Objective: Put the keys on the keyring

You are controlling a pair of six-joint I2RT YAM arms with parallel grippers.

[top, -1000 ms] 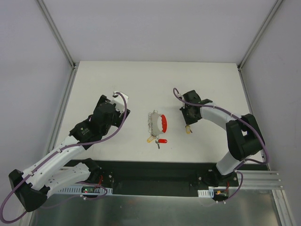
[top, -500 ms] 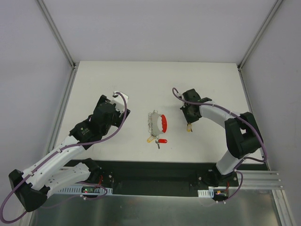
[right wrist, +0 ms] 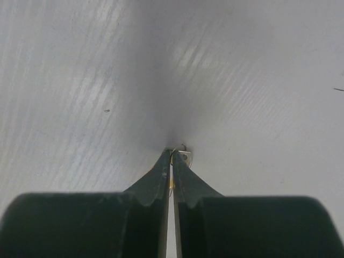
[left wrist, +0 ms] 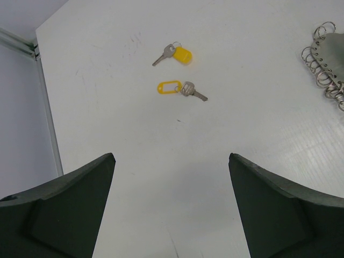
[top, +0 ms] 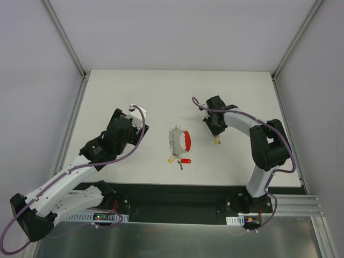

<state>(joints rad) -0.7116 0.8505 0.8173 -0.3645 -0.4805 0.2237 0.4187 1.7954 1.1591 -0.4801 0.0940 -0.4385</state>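
The keyring lies at the table's middle: a red loop (top: pixel 185 141) joined to a grey ribbed strap (top: pixel 173 138), whose small rings show at the right edge of the left wrist view (left wrist: pixel 327 58). A yellow-headed key (top: pixel 172 159) and a red-headed one (top: pixel 186 160) lie just in front of it. My right gripper (top: pixel 216 133) is shut on a small yellow key (top: pixel 217 141); its silver end pokes out at the fingertips (right wrist: pixel 184 156), close to the table. My left gripper (top: pixel 138 119) is open and empty (left wrist: pixel 172 157), left of the keyring. Two yellow-tagged keys (left wrist: pixel 177 54) (left wrist: pixel 174 87) lie ahead of it.
An aluminium rail (left wrist: pixel 19 43) runs along the table's left edge. White walls enclose the table (top: pixel 161 91) on three sides. The arm bases stand on a black strip (top: pixel 177 196) at the near edge.
My right gripper has moved a little away from the near edge, with the yellow key in it. The left arm and the keyring have not moved.
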